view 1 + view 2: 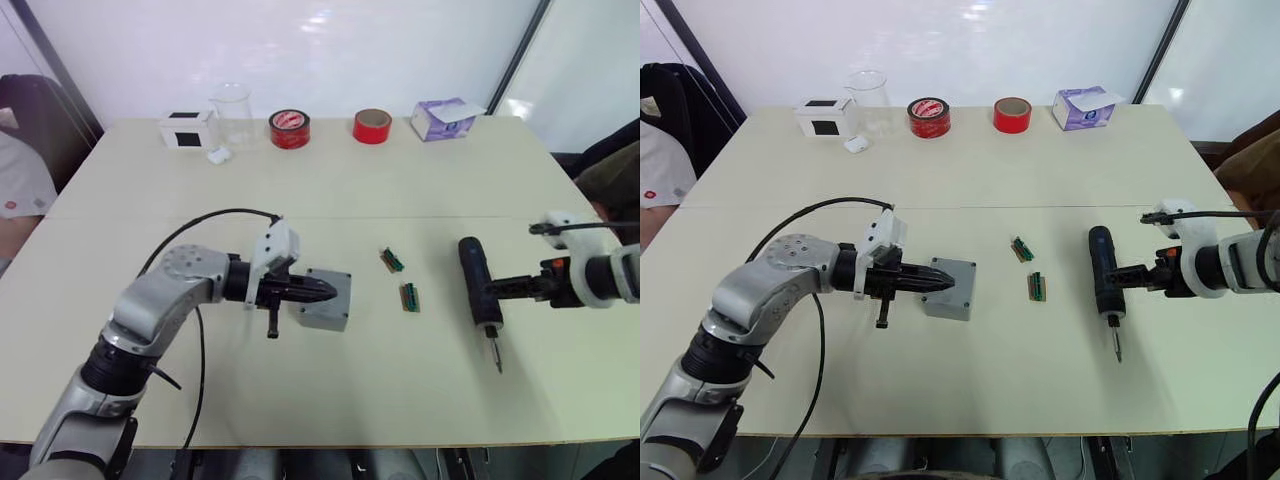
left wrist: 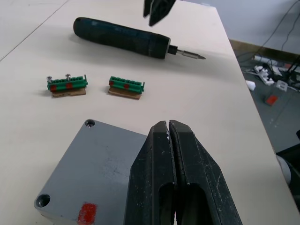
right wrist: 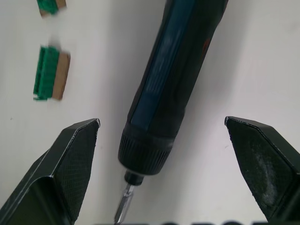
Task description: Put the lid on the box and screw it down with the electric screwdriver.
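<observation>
Leftmost, the left gripper (image 2: pixel 171 136), fingers pressed together and empty, hovers over the lid (image 2: pixel 101 171), which already sits on the box (image 1: pixel 325 300) near the worktop's (image 1: pixel 330 185) middle. Two green terminal blocks (image 1: pixel 400 280) lie beside it. Toward the right edge, the right gripper (image 3: pixel 161 136), fingers spread, straddles the electric screwdriver (image 1: pixel 478 282), seemingly poised to grasp it.

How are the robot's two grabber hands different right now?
The left gripper has its fingers pressed shut, while the right gripper is spread wide open. The left gripper sits over the grey lid; the right gripper straddles the electric screwdriver without touching it. Both have two black fingers.
</observation>
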### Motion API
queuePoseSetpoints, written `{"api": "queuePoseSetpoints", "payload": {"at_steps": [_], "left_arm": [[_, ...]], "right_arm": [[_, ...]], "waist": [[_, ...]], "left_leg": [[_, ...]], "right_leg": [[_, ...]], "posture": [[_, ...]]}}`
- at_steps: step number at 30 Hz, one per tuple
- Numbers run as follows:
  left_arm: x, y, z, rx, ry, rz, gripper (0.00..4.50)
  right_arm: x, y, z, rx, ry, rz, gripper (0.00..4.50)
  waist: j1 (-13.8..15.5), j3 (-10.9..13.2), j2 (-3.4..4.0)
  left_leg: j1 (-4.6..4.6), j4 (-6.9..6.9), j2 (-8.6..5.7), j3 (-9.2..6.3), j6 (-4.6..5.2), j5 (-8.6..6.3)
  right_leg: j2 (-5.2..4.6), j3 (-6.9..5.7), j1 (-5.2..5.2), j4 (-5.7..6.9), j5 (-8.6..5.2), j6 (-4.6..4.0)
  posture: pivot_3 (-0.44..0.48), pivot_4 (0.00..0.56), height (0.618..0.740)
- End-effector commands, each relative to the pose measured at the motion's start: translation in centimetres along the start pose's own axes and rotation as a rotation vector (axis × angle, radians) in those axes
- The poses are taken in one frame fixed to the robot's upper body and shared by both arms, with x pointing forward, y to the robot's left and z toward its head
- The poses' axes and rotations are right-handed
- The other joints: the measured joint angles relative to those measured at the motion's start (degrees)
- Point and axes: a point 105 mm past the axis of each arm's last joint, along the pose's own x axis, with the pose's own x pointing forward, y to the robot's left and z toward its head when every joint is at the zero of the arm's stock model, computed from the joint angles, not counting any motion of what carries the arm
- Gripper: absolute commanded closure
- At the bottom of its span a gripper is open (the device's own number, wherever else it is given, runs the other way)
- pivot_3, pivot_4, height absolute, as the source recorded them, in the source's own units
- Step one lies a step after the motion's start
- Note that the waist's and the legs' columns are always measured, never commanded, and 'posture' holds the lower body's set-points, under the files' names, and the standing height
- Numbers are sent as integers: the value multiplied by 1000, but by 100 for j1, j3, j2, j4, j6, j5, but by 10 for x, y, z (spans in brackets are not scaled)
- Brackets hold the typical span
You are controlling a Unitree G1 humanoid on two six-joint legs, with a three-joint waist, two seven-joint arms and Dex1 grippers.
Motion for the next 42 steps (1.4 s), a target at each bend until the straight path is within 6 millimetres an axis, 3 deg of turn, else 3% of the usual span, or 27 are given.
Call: {"api": "queuePoseSetpoints", "payload": {"at_steps": [1,14,17,22,24,29,32,34,37,42], "left_arm": [[-1,-3,8,53,-10,-8,4500],[-9,-1,1,26,6,41,4500],[-10,-1,0,18,6,50,4500],[-14,1,-2,7,11,74,4500],[-17,3,-3,2,15,84,4500],[-25,9,-4,-17,20,101,4500],[-29,16,-8,-33,31,111,4500],[-31,19,-9,-42,36,114,4500],[-32,24,-9,-50,35,115,4500],[-30,24,-10,-86,39,92,4500]], "right_arm": [[0,2,3,28,13,27,48],[37,2,0,5,211,-10,48],[42,2,-2,-24,238,-12,731],[49,3,-7,-37,276,-17,2466],[49,0,-4,-25,256,-25,2725],[39,-14,36,5,56,-80,2725],[19,-18,78,9,-173,-100,2725],[2,-11,104,-12,-342,-69,2725],[-23,20,131,-42,-592,87,2725],[-48,72,125,-160,-847,245,2725]], "waist": [[10,0,0],[12,0,0],[11,-2,-5],[3,-4,-9],[6,-9,-19],[-28,-13,-45],[-27,-6,-36],[-7,7,-12],[16,11,-4],[24,9,-2]], "left_leg": [[0,0,0,0,0,0],[-3,1,0,-2,0,0],[-2,1,0,-3,0,0],[-2,1,1,-3,0,0],[-1,1,4,-4,0,0],[7,3,5,-1,0,0],[9,7,4,11,-2,1],[2,8,0,18,-7,4],[-16,0,0,21,-8,4],[-40,-19,16,6,-6,3]], "right_leg": [[0,0,0,0,0,0],[-1,-1,-2,-2,0,1],[-1,-1,-2,-2,0,0],[0,-2,-2,-1,0,0],[5,-6,-1,0,0,0],[3,-4,5,-1,1,-1],[-2,3,5,-4,2,-4],[-5,8,-4,0,3,-4],[2,7,-25,9,5,0],[17,-2,-48,6,-1,-5]], "posture": [[0,150,740],[0,150,740],[0,150,740],[0,150,740],[0,150,740],[0,150,740],[0,150,740],[0,150,740],[0,150,740],[0,150,740]]}}
